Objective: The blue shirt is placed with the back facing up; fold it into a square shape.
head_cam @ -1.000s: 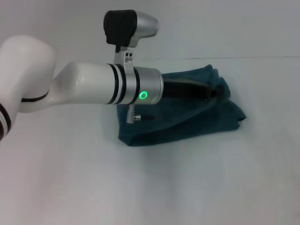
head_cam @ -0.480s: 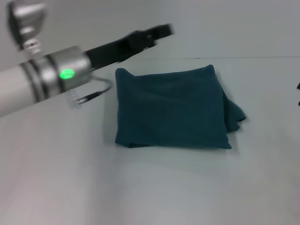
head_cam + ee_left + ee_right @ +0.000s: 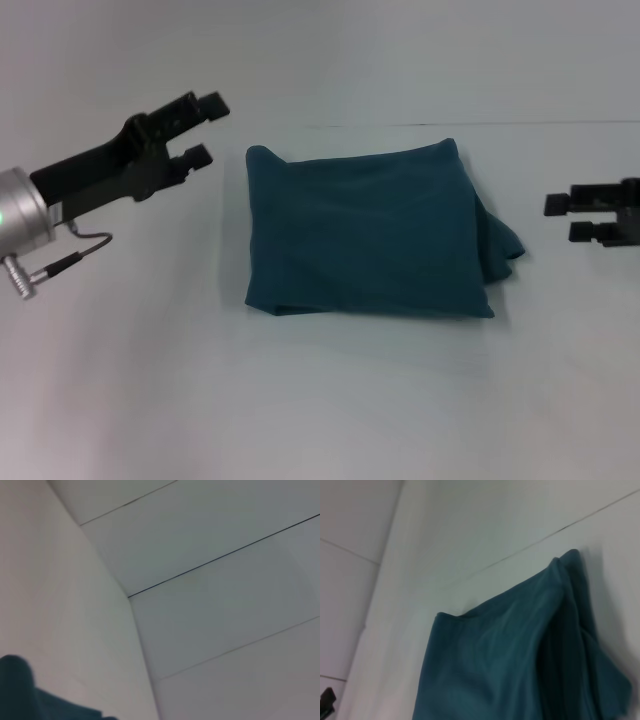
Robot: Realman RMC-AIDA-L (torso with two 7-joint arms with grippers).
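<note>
Blue shirt (image 3: 368, 232) folded square on table (image 3: 320, 400); left hand (image 3: 203, 128), right hand (image 3: 560, 219) parted, empty.

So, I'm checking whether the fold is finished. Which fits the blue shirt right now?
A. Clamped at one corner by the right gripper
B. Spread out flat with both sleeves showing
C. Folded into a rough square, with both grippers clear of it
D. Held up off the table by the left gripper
C: the blue shirt lies folded in a rough square on the table, with the left gripper and right gripper open and apart from it on either side.
</note>
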